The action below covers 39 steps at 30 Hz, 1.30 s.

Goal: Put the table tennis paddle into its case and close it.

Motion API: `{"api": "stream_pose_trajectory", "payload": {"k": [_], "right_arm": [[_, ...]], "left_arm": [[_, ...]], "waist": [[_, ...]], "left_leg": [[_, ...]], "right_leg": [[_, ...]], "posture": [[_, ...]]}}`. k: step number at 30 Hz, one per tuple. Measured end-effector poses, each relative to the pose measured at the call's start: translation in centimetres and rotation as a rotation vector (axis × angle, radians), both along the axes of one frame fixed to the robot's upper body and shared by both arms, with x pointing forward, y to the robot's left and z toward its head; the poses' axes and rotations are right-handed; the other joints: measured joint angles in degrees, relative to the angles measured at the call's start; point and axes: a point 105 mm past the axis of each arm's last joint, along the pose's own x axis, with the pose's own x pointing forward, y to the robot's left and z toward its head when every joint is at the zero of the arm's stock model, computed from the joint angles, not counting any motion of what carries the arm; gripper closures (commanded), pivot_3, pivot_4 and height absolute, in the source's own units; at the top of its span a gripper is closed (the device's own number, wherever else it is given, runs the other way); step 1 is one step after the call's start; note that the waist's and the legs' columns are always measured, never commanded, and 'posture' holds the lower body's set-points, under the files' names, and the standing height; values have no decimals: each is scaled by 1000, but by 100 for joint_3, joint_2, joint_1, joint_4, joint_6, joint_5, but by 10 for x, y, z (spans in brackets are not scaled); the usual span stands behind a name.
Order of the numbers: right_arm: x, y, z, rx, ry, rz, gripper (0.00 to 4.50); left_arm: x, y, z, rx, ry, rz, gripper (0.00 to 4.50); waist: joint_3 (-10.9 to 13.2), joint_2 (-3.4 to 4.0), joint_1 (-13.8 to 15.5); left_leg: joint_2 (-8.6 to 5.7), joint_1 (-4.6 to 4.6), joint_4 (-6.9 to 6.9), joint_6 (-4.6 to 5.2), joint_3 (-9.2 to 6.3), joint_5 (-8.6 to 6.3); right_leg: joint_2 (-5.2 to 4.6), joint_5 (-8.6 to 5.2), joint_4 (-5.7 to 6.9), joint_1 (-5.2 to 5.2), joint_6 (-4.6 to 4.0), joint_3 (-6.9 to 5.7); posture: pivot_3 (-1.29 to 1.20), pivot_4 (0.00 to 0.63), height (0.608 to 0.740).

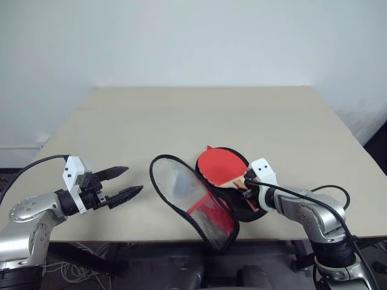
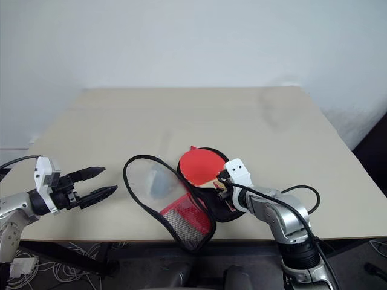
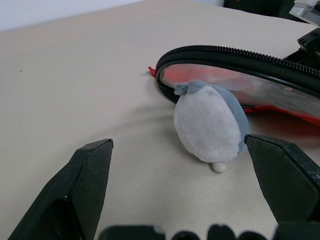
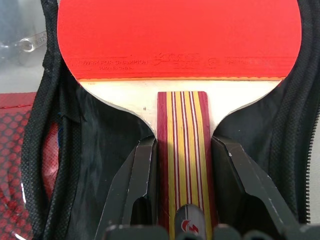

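The table tennis paddle (image 1: 220, 165) lies red face up over the black half of the open case (image 1: 251, 209). My right gripper (image 1: 243, 185) is shut on its striped wooden handle (image 4: 182, 135), one finger on each side. The case's other half (image 1: 205, 220), red with black mesh and a clear panel, stands folded open to the left of the paddle. My left gripper (image 1: 134, 179) hovers open left of the case, its fingers (image 3: 87, 182) spread and holding nothing.
A small grey and white plush toy (image 3: 210, 125) stands on the table against the case's raised zip rim (image 3: 240, 56), straight ahead of my left gripper. The beige table (image 1: 199, 115) stretches bare behind. Its front edge runs just below both grippers.
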Motion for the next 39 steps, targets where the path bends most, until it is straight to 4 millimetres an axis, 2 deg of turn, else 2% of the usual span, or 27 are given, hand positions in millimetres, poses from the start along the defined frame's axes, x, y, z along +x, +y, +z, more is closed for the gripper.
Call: {"api": "stream_pose_trajectory", "payload": {"k": [5,11,14,15,18,22,25,28,36,39], "right_arm": [[1,0,-1,-14,-8,6,3333],[1,-3,-1,-28,-16,5,1297],[2,-10,0,-47,-20,18,218],[2,-13,2,-50,-27,26,33],[3,-23,12,-43,-56,64,33],[10,-50,48,-36,-174,137,33],[14,-59,69,-33,-260,209,33],[16,-69,74,-24,-273,278,33],[25,-77,91,-25,-366,380,33],[28,-79,91,-32,-373,382,33]], "left_arm": [[0,0,0,0,1,0,0],[-1,0,-1,0,4,2,0],[-2,1,-3,0,11,4,0],[-2,1,-3,0,14,4,0],[-3,1,-4,1,14,5,0],[-3,0,-4,-2,14,4,0],[-3,-8,-8,-15,19,-15,0],[-4,-19,-10,-18,22,-52,0],[-4,-22,-10,-14,20,-57,0],[-4,-25,-10,-21,17,-64,0]], "waist": [[0,0,0],[0,0,0],[0,0,1],[0,0,1],[2,1,3],[2,0,-1],[2,-3,-6],[2,-7,-4],[3,-9,-2],[3,-10,5]], "left_leg": [[0,0,0,0,0,0],[0,-1,0,0,0,0],[-1,-2,0,0,3,0],[0,-2,0,0,3,0],[-1,-4,0,0,3,0],[0,-7,1,1,4,-1],[2,-10,0,1,3,-1],[1,-13,1,2,5,-1],[2,-16,1,2,3,-2],[2,-16,1,2,2,-2]], "right_leg": [[0,0,0,-1,0,0],[0,0,0,-1,0,1],[-3,0,-2,0,0,2],[-3,0,-3,0,0,2],[-6,-1,-3,1,1,0],[-12,-2,-8,2,1,-1],[-13,-2,-12,2,1,1],[-19,-2,-15,3,1,0],[-19,-2,-15,2,1,1],[-20,-2,-15,2,1,1]], "posture": [[0,0,707],[0,0,707],[0,0,707],[0,0,707],[0,0,707],[0,0,707],[0,0,707],[0,0,707],[0,0,707],[0,0,707]]}}
